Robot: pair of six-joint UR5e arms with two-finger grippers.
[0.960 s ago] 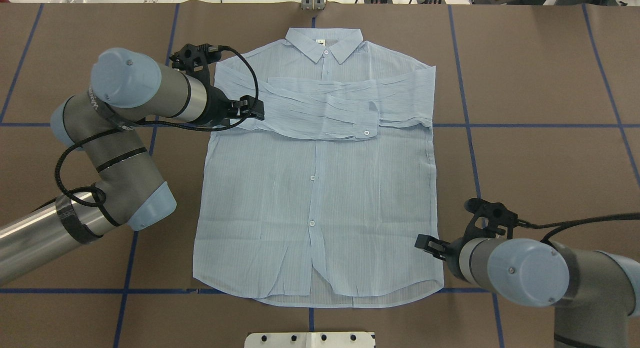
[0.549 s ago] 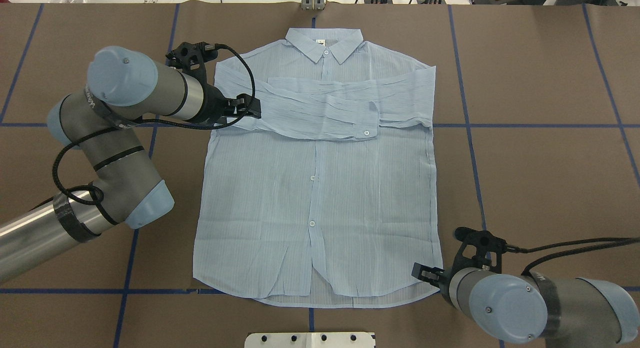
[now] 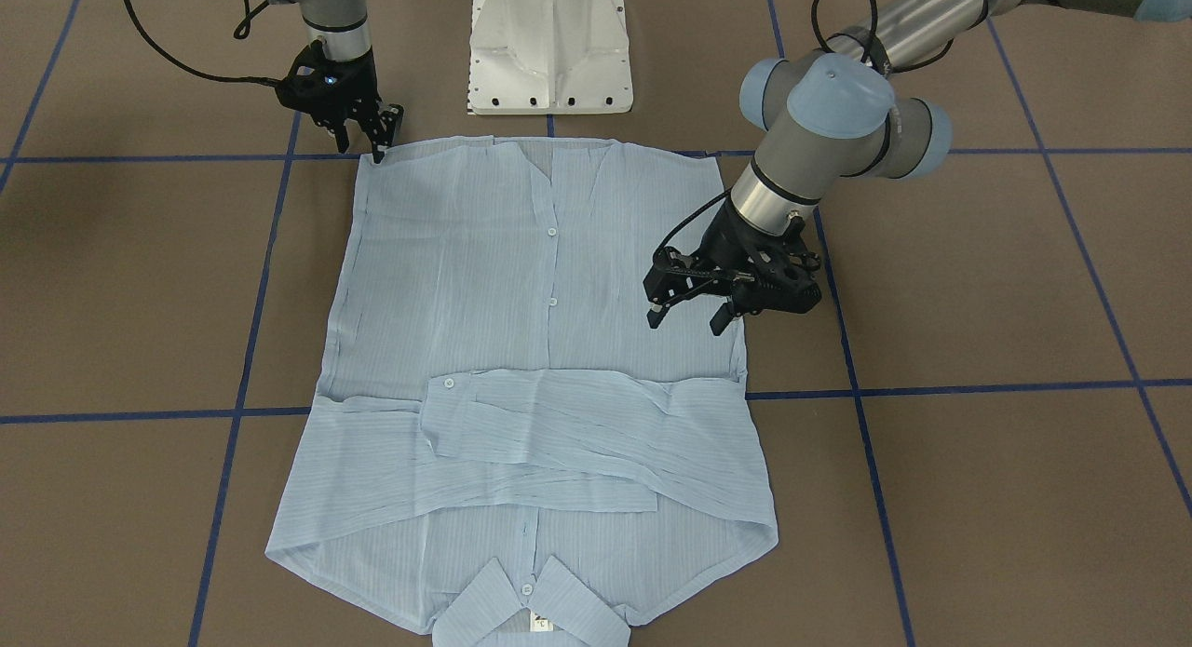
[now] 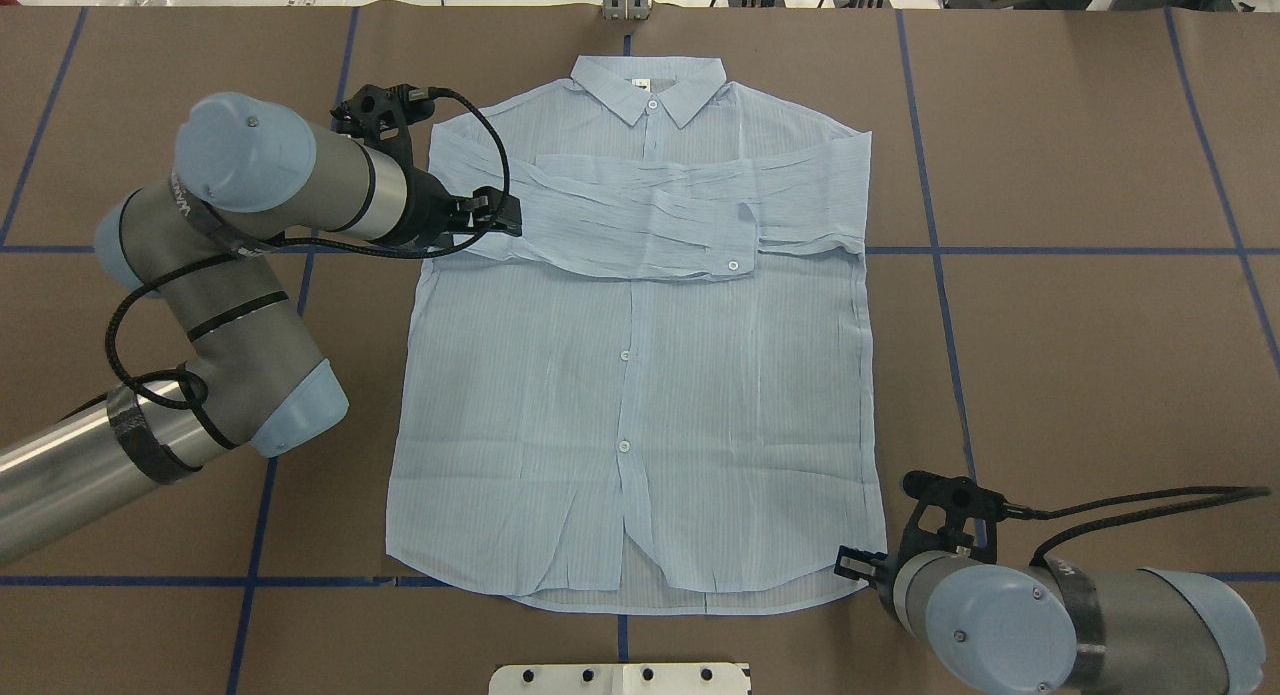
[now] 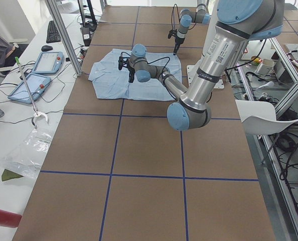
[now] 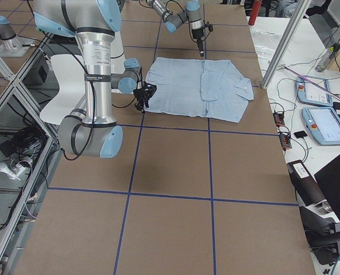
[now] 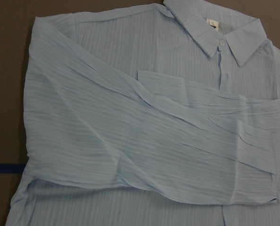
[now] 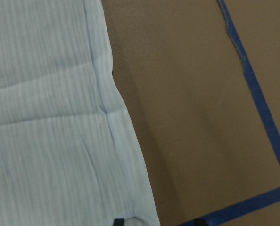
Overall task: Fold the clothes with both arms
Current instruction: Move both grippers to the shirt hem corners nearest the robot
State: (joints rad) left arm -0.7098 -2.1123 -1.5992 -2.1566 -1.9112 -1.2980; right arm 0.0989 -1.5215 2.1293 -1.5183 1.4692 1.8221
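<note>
Nearest the robot, the right gripper (image 3: 361, 147) poises at the hem corner (image 8: 142, 212) of a light-blue shirt (image 4: 630, 395). Its fingers are spread either side of the cloth's edge and pinch nothing; whether they touch the fabric cannot be told. The shirt lies flat and front up in the middle of the table (image 4: 1100, 375), hem toward the robot. Farther out, the left gripper (image 3: 684, 319) hangs clear above the shirt's side edge, just short of the crossed sleeves (image 4: 640, 215), fingers likewise apart and empty. The collar (image 4: 648, 80) lies at the far end.

The step in hand looks like taking hold for a fold. The cloth is thin, so each gripper should probably slide one finger under the edge, close on every layer there, then lift in step with the other so the sleeves stay crossed.

Counted: one shirt, two sleeves, four buttons (image 4: 625, 355) showing, two arms (image 4: 230, 305), two grippers.
</note>
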